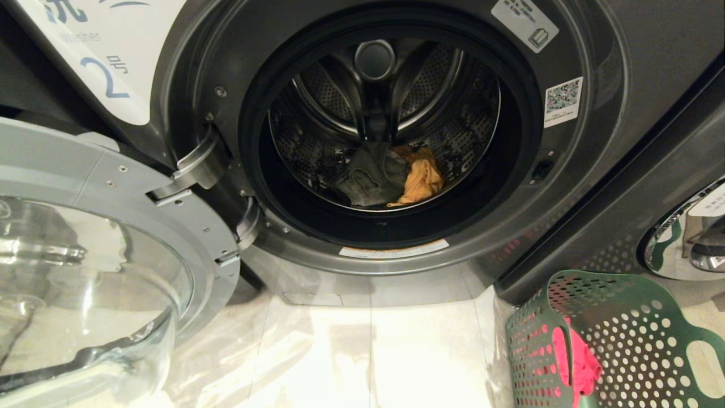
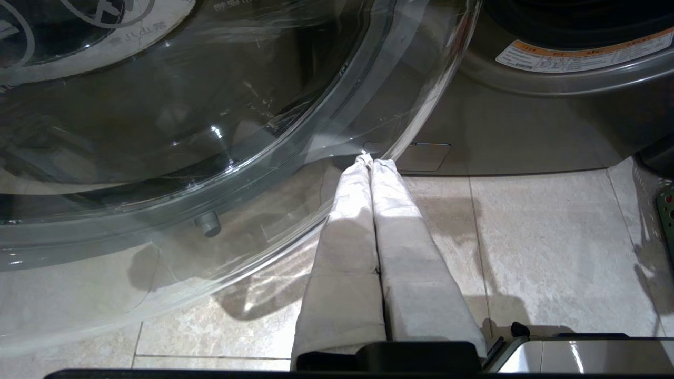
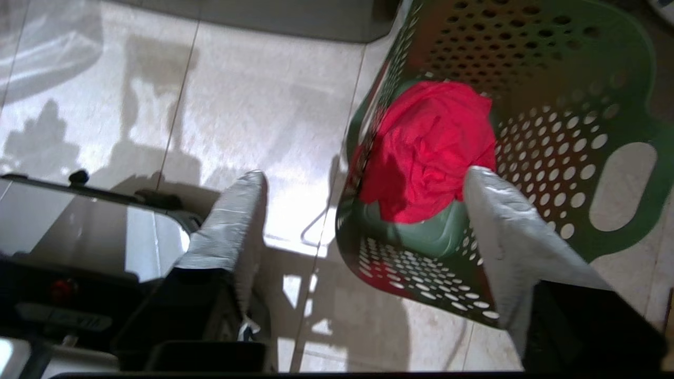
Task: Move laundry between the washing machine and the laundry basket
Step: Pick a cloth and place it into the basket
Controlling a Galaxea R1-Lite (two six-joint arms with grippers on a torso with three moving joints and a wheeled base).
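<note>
The washing machine [image 1: 396,141] marked with a large 2 stands straight ahead, its round glass door [image 1: 85,272] swung fully open to the left. Inside the steel drum [image 1: 385,119], two pieces of laundry lie together at the bottom: a dark grey garment [image 1: 368,175] on the left and a smaller orange-yellow garment [image 1: 422,178] touching it on the right. A white warning label [image 1: 393,249] runs along the lower lip of the opening, and a QR sticker [image 1: 563,101] sits on the right of the front panel.

On the pale tiled floor [image 1: 362,351], near and to the right of the machine, stands the green laundry basket [image 1: 634,334] with round holes all over. The red-pink garment [image 3: 426,147] lies bunched inside it, against the basket's left wall. To the far right, part of a neighbouring washer's door [image 1: 688,232] shows.

Neither arm shows in the head view. The right gripper [image 3: 363,176] hangs above the basket's near left edge, its two cloth-covered fingers [image 3: 231,221] spread wide apart and holding nothing; the red-pink garment lies below, between them. The left gripper [image 2: 370,160] points at the lower rim of the open glass door, low over the floor, its padded fingers [image 2: 347,237] pressed together and empty, the tips just beside the glass edge; whether they touch it I cannot tell.
</note>
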